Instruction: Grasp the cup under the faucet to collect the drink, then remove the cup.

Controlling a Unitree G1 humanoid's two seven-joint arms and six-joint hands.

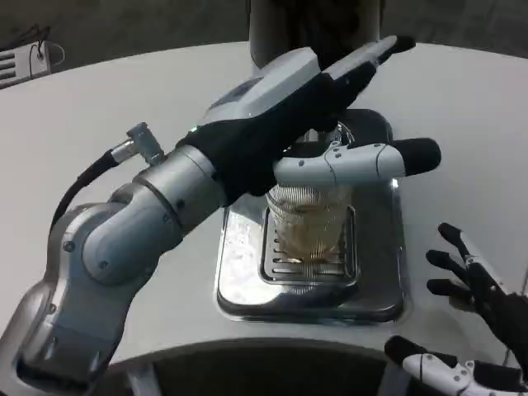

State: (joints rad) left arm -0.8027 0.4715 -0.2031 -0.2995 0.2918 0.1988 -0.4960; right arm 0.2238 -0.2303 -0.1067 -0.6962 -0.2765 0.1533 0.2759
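Left robot hand (pixel 318 124) open above cup (pixel 312 221) of amber drink on metal tray (pixel 375 285), right robot hand (pixel 474 318) spread open, empty, above white bench (pixel 99 107).

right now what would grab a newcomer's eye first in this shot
The left robot hand reaches across the middle of the picture, its fingers open above a ribbed clear cup holding amber drink. The cup stands on the grate of a shiny metal drip tray. At lower right, the right robot hand waits with fingers spread.
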